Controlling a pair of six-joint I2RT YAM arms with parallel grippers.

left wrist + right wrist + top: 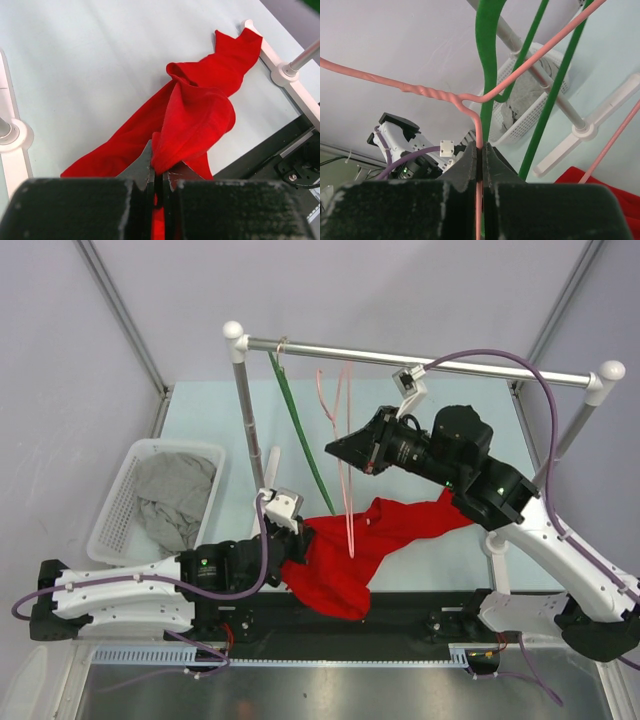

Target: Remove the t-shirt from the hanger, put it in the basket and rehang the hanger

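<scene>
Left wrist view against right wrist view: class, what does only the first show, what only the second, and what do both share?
Only left wrist: the left gripper shut on the red t-shirt. Only right wrist: the right gripper shut on the pink hanger, the green hanger, the white basket. Shared: the red t-shirt, the table and the rack's white base.

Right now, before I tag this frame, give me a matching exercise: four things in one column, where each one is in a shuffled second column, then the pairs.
Things:
1. red t-shirt
2. pink hanger
3. green hanger
4. grey cloth

Places:
A. in the white basket
B. pinched in the right jaws
C. hooked on the rail, ungripped
D. pinched in the left jaws

Pairs: 1-D, 2-B, 3-C, 4-A
</scene>
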